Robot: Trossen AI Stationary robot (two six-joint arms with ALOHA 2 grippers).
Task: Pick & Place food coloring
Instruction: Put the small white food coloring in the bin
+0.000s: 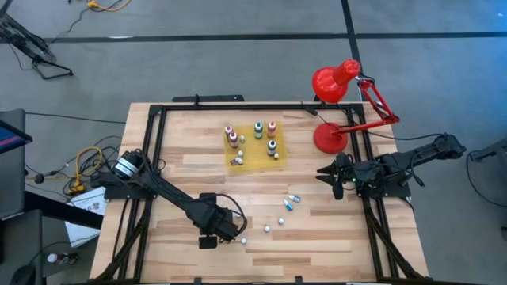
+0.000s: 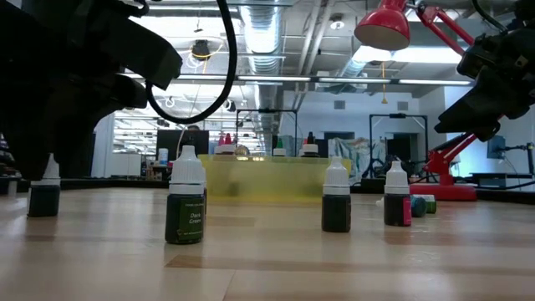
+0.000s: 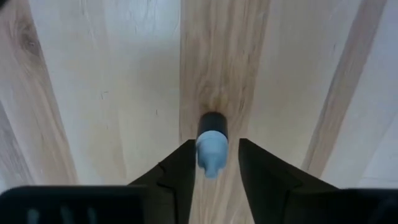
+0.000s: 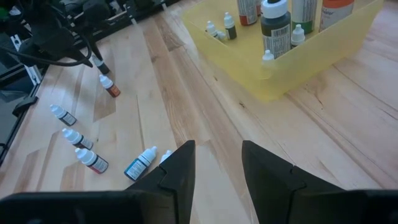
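Food coloring bottles, tiny with white caps, stand and lie in two spots on the pale wooden table point(image 1: 198, 166). Some bigger ones with red, orange and green labels point(image 1: 258, 129) stand in the see-through yellow plastic tray point(image 1: 257, 161) near the far middle of the table. A few small ones lie in that tray too. The other small bottles point(image 1: 291, 202) are loose on the bare wood, nearer the front of the table.

The left gripper point(image 1: 238, 232) is low over the wood at the front, left of the loose bottles. Its two dark fingers point(image 3: 177, 177) are spread apart. One tiny dark bottle with a white cap point(image 3: 212, 142) stands between them. The fingers sit close on each side of it, but they do not squeeze it.

The right gripper point(image 1: 326, 172) waits near the right edge of the table, just below the round base of the big red desk lamp point(image 1: 331, 136). Its fingers point(image 4: 177, 171) are apart and hold nothing. It points toward the yellow tray and the loose bottles.

From table height, a dark green bottle point(image 2: 185, 201) stands closest, and other bottles point(image 2: 336, 201) stand in a row beside it on the wood.
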